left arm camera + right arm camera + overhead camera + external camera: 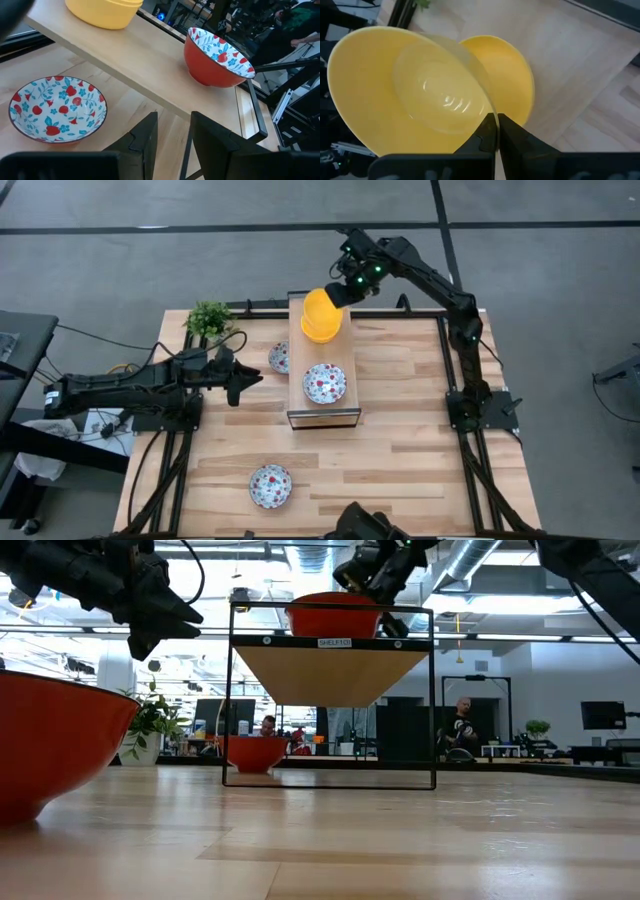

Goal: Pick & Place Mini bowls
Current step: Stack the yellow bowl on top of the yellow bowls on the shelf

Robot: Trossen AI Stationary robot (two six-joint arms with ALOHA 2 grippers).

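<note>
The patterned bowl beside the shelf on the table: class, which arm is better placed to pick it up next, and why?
The left. Its hand hovers open right beside that patterned bowl, which also shows close in its wrist view. The right hand is busy at the shelf, shut on a yellow bowl's rim.

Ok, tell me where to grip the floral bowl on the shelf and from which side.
Grip the floral bowl by its thin rim, one finger inside and one outside, coming from above. It sits upright and open on the shelf, and its rounded wall offers no flat hold. The left gripper is nearest.
</note>
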